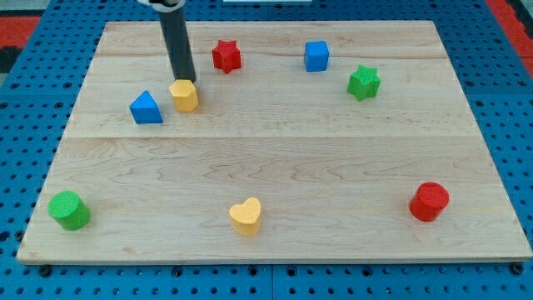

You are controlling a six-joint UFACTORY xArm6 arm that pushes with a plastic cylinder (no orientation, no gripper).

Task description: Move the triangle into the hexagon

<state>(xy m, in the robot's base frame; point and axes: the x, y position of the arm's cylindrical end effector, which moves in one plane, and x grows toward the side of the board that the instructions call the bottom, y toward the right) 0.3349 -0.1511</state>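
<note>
The blue triangle [146,108] lies in the upper left part of the wooden board [275,150]. The yellow hexagon [185,95] sits just to its right, with a small gap between them. My tip [184,79] is at the upper edge of the yellow hexagon, touching or almost touching it. The rod rises from there toward the view's top.
A red star [226,56], a blue cube [316,56] and a green star [363,82] lie along the view's top. A green cylinder [68,210] is at the bottom left, a yellow heart [246,217] at the bottom middle, a red cylinder [429,201] at the bottom right.
</note>
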